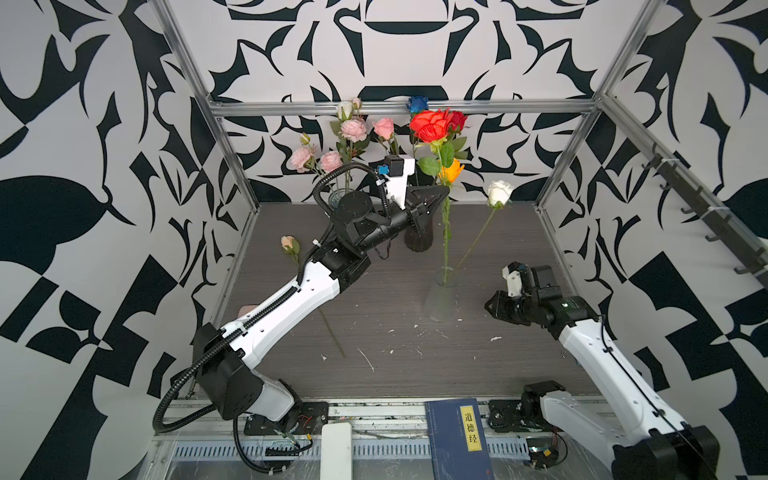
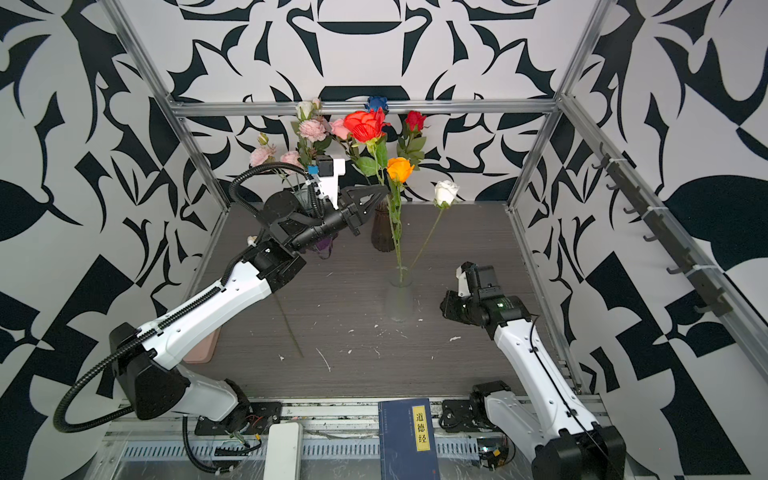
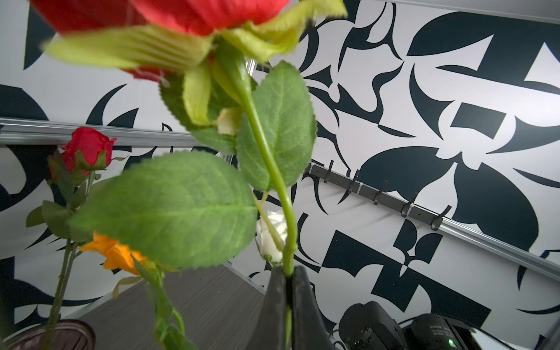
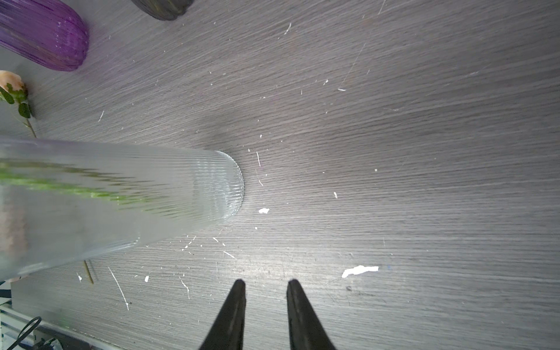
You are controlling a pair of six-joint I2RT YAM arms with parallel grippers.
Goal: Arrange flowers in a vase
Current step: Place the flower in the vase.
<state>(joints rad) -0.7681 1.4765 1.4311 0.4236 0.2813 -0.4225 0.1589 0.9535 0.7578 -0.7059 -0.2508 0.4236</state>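
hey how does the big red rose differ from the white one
The big red rose is a wide-open bloom; the white rose is a smaller, tighter bud. The left gripper pinches the red rose's stem; nothing holds the white rose. The red rose stands near upright; the white rose leans aside. Both stems run down to the clear vase.

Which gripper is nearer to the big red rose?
Left. The left gripper is shut on the stem of the big red rose, under its leaves; the right gripper is open, low beside the clear vase.
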